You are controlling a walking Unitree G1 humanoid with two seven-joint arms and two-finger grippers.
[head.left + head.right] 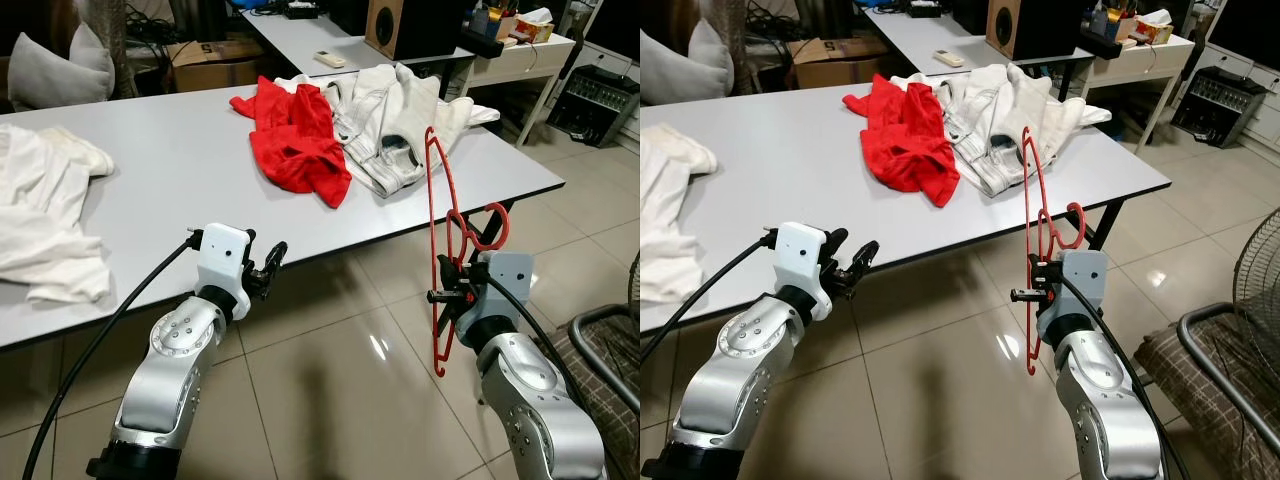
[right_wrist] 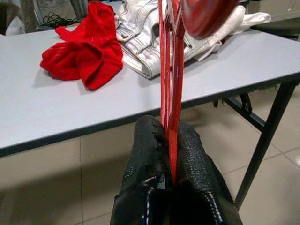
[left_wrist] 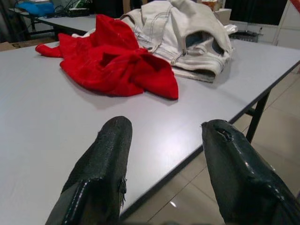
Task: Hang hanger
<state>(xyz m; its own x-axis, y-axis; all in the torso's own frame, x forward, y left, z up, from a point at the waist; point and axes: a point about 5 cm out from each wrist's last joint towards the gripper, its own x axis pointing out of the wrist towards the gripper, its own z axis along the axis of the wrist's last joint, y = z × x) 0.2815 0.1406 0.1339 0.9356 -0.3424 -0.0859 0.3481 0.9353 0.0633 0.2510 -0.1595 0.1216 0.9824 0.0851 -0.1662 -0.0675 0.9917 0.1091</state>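
Hanger (image 1: 437, 250): red, held on edge near its hook in the right gripper (image 1: 452, 292), fingers clamped on the wire, at 4 o'clock off the table (image 1: 180, 170) edge, above the floor. Step in hand, by judgement: carry; no rail is in view, so the next move calls for finding one. Right forearm is raised, wrist level. Left gripper (image 1: 268, 268), at 8 o'clock, is spread wide and empty, pointing toward the red garment (image 1: 295, 140) and jeans (image 1: 385, 125) at 12 o'clock.
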